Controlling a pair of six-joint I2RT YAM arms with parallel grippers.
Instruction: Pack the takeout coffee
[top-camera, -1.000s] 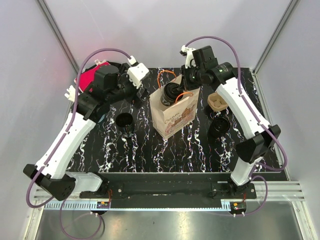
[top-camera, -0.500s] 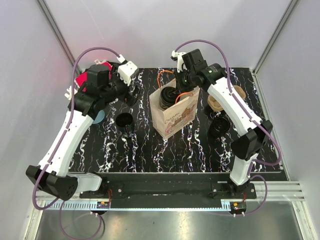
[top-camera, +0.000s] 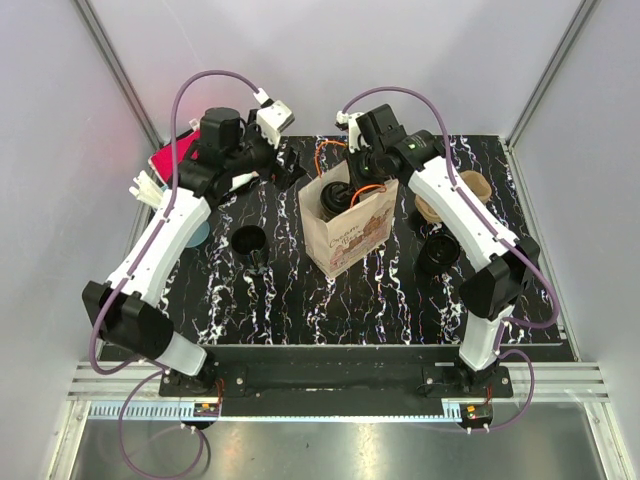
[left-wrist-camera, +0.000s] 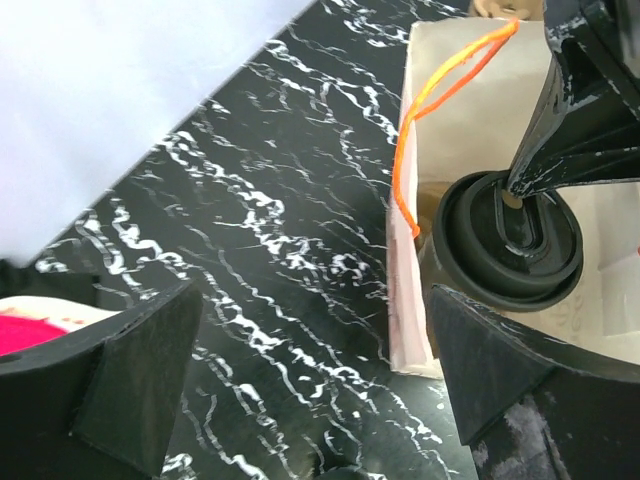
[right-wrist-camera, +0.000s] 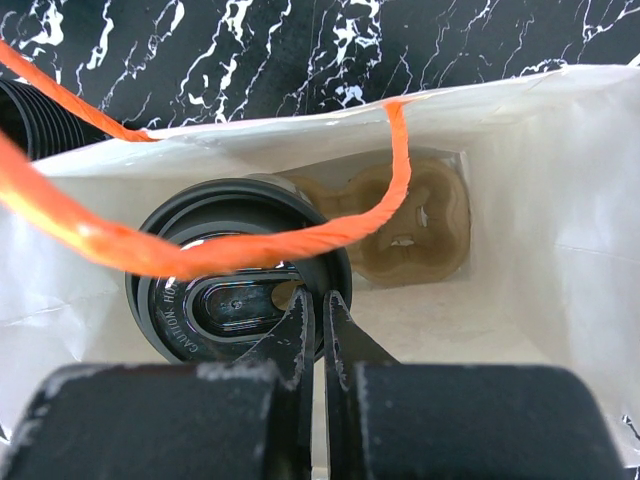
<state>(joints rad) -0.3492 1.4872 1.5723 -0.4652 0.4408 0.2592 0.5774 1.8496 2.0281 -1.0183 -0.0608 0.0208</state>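
Right gripper (right-wrist-camera: 312, 312) clenched on nothing, tips resting on lid of coffee cup (right-wrist-camera: 200, 262). Cup stood inside paper bag (right-wrist-camera: 560, 230), beside cardboard tray (right-wrist-camera: 415, 225). Left gripper (left-wrist-camera: 315, 355) gaped wide near bag, empty. Judged best: press straight down, gently, clear of orange handle (right-wrist-camera: 395, 170).

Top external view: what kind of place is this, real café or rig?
Likely a lab robot cell staged for coffee packing, not a café: plain white enclosure walls, left arm and right arm bolted to one rail, and a paper bag holding a lidded cup on a marble-pattern table.
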